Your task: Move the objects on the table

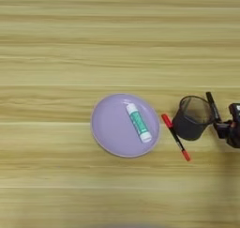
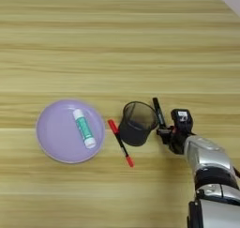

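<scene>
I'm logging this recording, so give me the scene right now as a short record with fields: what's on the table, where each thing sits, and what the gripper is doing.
surface: light tan wooden table
plate: round lilac plate, left of centre
glue stick: short white glue stick with teal label, lying on the plate
red pen: slim red-capped pen, flat on the table between plate and cup
cup: black mesh cup, upright
black marker: slim black marker pen, at the cup's right side
right gripper: black two-fingered gripper, at the marker's lower end; finger state unclear
</scene>
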